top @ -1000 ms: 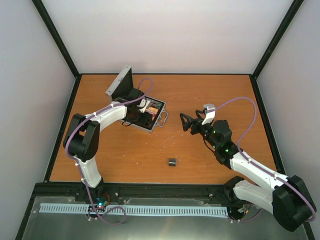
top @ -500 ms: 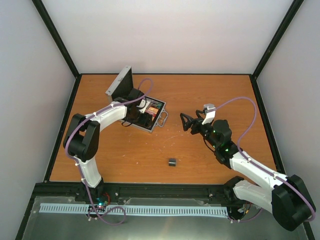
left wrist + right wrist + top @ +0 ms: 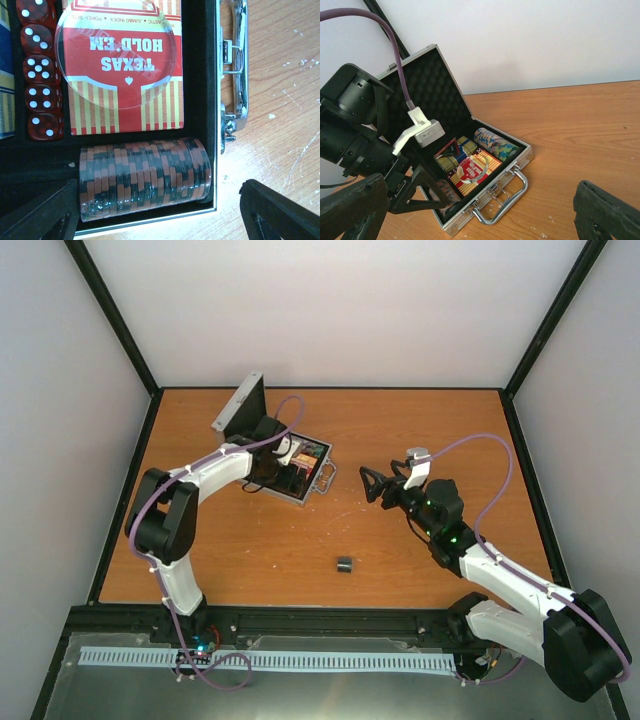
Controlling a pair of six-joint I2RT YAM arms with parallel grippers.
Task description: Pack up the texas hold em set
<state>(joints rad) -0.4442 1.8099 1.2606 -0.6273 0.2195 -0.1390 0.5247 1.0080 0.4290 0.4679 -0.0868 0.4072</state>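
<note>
Left hand (image 3: 160,202) barely moved, open over chips (image 3: 145,175), right hand (image 3: 480,207) open, both empty

Both arms are the same build: the left arm (image 3: 215,470) and the right arm (image 3: 510,580) have glossy white shells on the long links and chunky black rounded housings at the joints and bases. A purple cable (image 3: 291,406) runs along each one and bows out in a big loop near the wrist. The left wrist has a little white camera bracket (image 3: 420,132) bolted onto its black motor block. The left fingers (image 3: 280,215) and right fingers (image 3: 605,210) are matte black wedges with a slightly rough surface. A green light (image 3: 455,536) glows on the right forearm, and a small lit circuit board (image 3: 200,645) sits by the left base.
</note>
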